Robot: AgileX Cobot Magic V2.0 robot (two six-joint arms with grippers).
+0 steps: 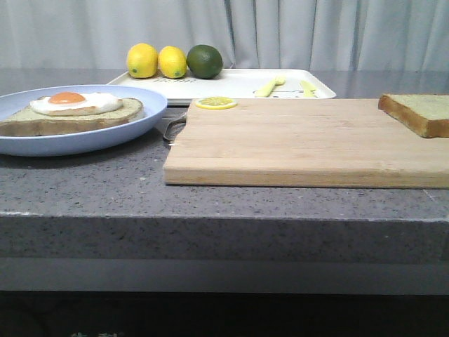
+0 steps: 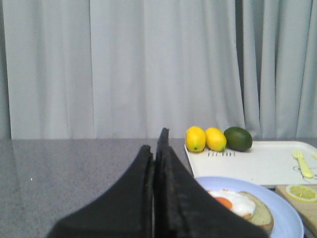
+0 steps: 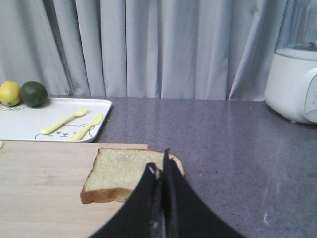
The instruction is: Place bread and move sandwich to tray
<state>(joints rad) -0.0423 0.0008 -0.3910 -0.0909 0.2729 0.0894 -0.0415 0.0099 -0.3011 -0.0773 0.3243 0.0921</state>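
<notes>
A: Bread position against the right pincer?
B: Right wrist view, lower centre of frame: plain slice flat on the cutting board at its corner, directly beyond the fingertips. Contact not readable. Fingers pressed together, nothing between them. In the front view the slice sits at the right edge of frame.

A: Left pincer?
B: Closed too, empty. Lower right of its frame: pale blue plate just beyond it, carrying one bread slice topped with a fried egg.

A: Counts?
B: Two bread slices total, one egg, two lemons, one lime, one lemon slice on the board's far left edge, and two pale yellow utensils, one of them a fork.

A: Containers?
B: White tray, upper centre of the front view, holds lemons, lime, utensils. Plate at left on the bench. White appliance at right of right wrist frame.
</notes>
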